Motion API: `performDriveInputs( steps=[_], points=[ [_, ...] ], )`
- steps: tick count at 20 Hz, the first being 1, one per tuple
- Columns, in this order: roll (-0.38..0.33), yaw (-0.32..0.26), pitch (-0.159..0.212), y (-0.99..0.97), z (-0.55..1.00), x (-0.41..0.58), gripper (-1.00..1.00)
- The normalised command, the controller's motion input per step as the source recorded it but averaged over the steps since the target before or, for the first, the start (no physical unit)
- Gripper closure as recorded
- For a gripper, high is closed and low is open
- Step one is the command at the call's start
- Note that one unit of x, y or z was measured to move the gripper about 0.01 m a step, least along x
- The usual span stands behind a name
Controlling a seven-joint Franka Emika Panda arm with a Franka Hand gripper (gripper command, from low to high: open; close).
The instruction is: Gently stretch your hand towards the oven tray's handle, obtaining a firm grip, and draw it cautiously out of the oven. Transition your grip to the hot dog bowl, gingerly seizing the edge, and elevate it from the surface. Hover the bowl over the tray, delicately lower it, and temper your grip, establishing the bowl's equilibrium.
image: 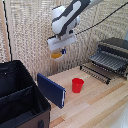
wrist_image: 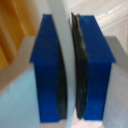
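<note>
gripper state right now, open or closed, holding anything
Gripper: closed on the rim of the hot dog bowl, held up in the air, well above the table.

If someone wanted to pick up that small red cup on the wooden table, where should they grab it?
Judging by its pose, take the small red cup by its rim, coming straight down from above. It stands upright with its mouth open, and the blue flat panel leans close on the exterior view's left.
</note>
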Motion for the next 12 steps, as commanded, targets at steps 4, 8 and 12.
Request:
performDriveInputs(
  steps=[4,8,12],
  points=[
    [0.027,-0.180,0.000,-0.58,0.42,0.098,1.00],
    [0.025,-0.178,0.000,-0.62,0.35,0.044,1.00],
    [0.002,-0.227,-0.011,-0.54,0.20,0.049,1.00]
  ],
)
